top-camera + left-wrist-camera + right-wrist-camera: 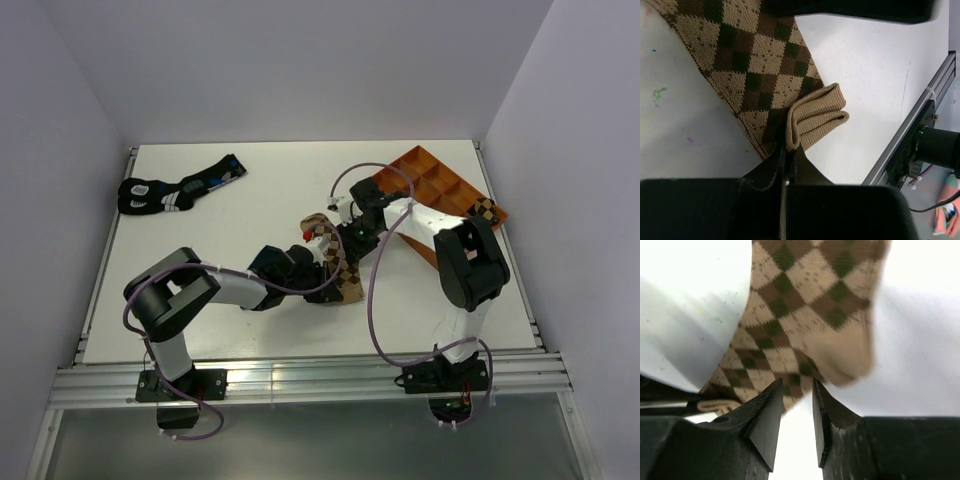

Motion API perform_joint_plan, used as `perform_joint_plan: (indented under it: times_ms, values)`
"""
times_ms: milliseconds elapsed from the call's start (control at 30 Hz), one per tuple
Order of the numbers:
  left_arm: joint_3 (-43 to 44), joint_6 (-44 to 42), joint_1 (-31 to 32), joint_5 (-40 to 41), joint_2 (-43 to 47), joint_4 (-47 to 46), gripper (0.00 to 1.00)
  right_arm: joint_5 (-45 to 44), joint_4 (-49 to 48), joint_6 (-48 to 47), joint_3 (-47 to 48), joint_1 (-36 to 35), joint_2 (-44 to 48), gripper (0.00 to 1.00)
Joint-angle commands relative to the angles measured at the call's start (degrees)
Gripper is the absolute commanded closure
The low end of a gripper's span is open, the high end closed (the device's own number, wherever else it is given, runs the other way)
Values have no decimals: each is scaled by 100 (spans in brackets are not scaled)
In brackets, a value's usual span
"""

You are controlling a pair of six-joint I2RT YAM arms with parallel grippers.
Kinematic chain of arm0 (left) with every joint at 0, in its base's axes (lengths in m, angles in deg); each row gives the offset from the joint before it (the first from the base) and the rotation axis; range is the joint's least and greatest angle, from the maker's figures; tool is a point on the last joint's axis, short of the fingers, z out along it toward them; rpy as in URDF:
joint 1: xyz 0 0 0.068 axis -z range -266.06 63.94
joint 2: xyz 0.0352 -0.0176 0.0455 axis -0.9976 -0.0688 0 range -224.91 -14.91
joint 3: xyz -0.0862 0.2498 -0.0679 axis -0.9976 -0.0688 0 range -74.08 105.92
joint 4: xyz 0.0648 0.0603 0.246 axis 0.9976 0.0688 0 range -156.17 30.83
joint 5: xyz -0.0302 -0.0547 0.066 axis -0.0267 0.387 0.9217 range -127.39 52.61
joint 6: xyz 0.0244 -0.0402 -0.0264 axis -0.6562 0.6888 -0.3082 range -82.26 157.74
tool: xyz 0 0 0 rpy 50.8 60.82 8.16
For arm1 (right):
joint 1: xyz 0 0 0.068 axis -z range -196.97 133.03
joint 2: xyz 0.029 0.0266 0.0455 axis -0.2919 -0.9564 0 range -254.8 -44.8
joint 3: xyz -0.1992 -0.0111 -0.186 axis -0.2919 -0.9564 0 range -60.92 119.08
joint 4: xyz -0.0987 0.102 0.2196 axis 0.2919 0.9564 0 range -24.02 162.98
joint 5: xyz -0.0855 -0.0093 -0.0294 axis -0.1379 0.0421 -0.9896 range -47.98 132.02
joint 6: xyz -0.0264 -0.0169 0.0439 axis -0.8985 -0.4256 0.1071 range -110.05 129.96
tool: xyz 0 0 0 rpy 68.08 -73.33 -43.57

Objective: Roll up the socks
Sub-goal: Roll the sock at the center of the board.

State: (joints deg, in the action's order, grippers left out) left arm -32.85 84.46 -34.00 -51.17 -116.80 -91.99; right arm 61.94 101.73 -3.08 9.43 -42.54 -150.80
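Tan argyle sock (747, 65) flat mid-table, plain cuff folded, left gripper (787, 150) pinching cuff, right gripper (794, 390) slightly parted, empty, white table (250, 215) open around.

no readable text, labels, brand names, numbers or signs in any view, only woven diamond patterning on the argyle sock (755, 65), faint colour specks on the tabletop (670, 125)

The argyle sock (335, 258) is tan knit with dark-brown and dark-green diamonds. It lies stretched flat on the white tabletop (250, 310), running diagonally near its middle. Its plain tan cuff (816, 116) is folded over on itself into a small doubled flap. Its plain tan heel (842, 357) is rounded and slightly blurred in the right wrist view.
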Motion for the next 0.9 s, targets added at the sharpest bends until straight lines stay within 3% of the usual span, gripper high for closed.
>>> perform_joint_plan:
  times_ms: [0, 300, 500, 700, 867]
  values:
    - [165, 197, -55, -440, -103, 605, 100, -24, -314, 65, -109, 165, 710, 62]
    - [788, 434, -99, -845, -279, 1623, 100, 468, -454, -436, -662, 604, 1659, 60]
    - [1369, 470, -186, -1267, -516, 2564, 100, 925, -586, -1595, -1584, 833, 2757, 60]
    - [1528, 628, -459, -1776, -736, 3048, 100, 1364, -393, -2887, -2376, 764, 3742, 59]
    - [1730, 628, -521, -1953, -894, 3373, 100, 1286, -375, -3486, -2938, 177, 4227, 58]
